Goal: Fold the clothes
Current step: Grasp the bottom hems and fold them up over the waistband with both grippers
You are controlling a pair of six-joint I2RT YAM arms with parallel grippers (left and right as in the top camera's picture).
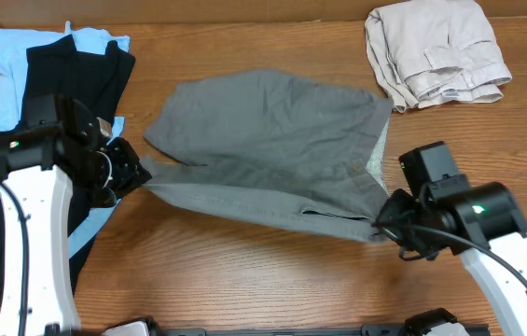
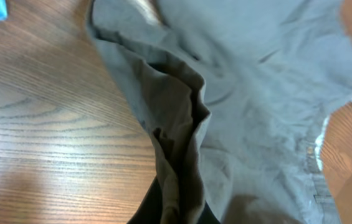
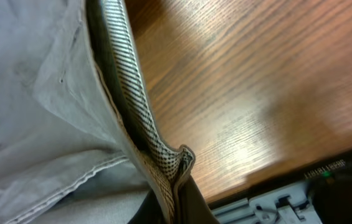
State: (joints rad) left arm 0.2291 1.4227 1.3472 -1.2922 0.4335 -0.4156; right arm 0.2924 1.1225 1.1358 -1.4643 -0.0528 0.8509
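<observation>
The grey-brown shorts (image 1: 272, 149) lie spread across the middle of the table, their near edge pulled taut between my two grippers. My left gripper (image 1: 131, 174) is shut on the left leg end, where the cloth bunches into a fold (image 2: 179, 162). My right gripper (image 1: 386, 224) is shut on the waistband corner at the right; the speckled waistband lining (image 3: 135, 93) runs up from its jaws. The pale waist button (image 1: 354, 169) shows near the right edge of the shorts.
Folded beige trousers (image 1: 438, 51) lie at the back right. A black garment (image 1: 76, 75) on a light-blue one (image 1: 9, 70) lies at the far left under my left arm. The table's front edge (image 3: 275, 193) is close behind the right gripper.
</observation>
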